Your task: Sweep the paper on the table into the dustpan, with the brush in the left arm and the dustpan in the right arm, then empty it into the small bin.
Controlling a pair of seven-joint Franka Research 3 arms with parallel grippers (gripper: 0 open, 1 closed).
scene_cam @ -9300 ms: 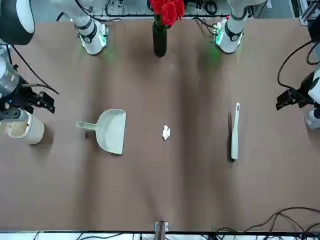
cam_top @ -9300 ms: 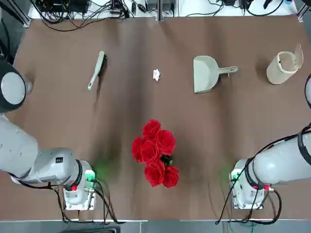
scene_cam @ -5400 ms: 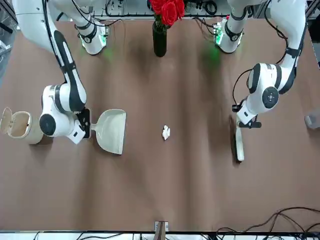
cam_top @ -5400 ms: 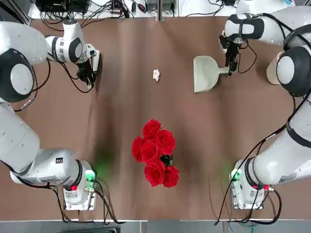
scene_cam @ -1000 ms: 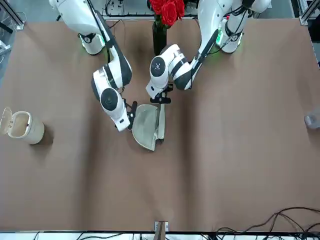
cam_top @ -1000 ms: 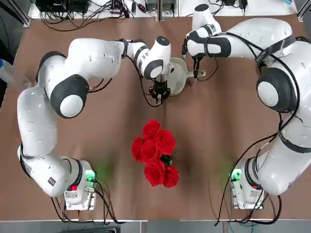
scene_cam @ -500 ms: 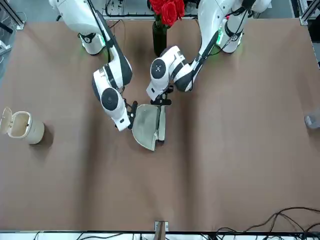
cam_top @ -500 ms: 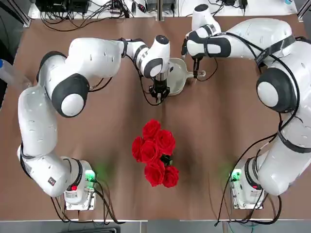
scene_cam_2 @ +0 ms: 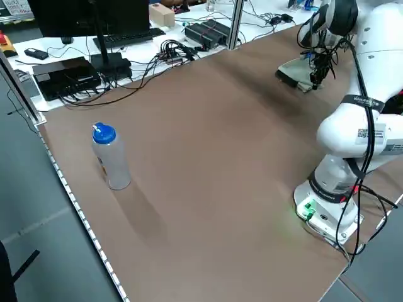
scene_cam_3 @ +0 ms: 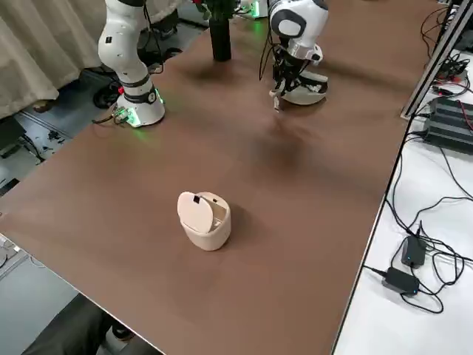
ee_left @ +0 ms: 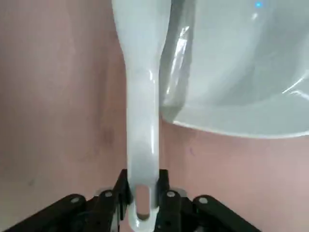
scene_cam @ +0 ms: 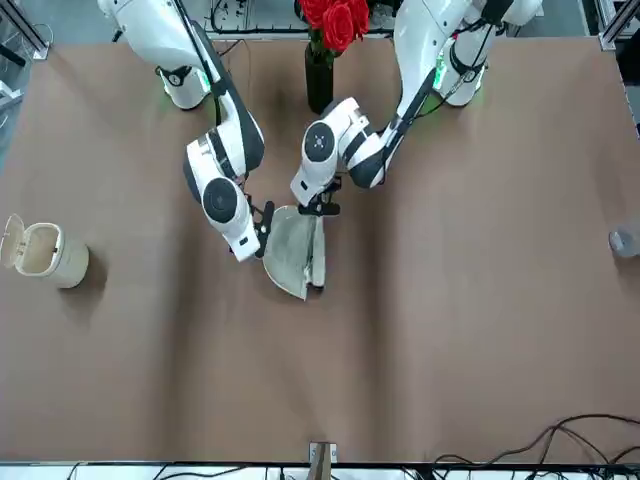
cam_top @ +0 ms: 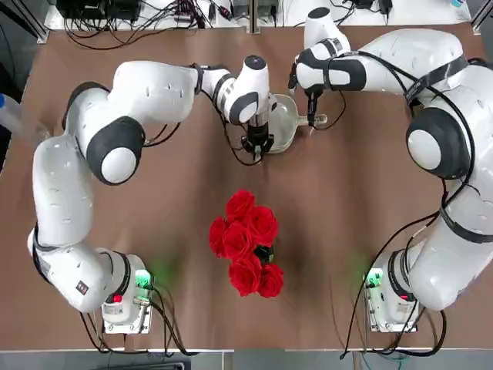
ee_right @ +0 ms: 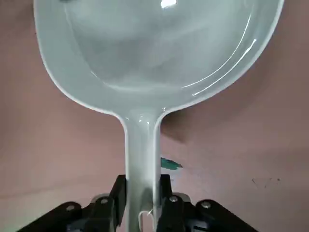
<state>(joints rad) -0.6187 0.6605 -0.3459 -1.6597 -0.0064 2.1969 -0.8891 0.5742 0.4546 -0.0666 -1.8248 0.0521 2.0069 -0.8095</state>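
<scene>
Both arms bend inward from their bases — the left gripper (ee_left: 143,195) and the right gripper (ee_right: 143,198) hang near each other (fingers clamped on both), well ahead of the shoulders.

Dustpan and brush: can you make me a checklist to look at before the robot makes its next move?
1. Left gripper is shut on the brush handle: ok.
2. Right gripper is shut on the handle of the dustpan, out over the table: ok.
3. Brush is at the dustpan's wide mouth: ok, its end shows there in the front view.
4. Paper ball is inside the dustpan: cannot tell, no picture shows it.
5. Small bin is upright with its lid open: ok, though the lid partly covers the opening.
6. Red roses are away from the brush and dustpan: ok.
</scene>
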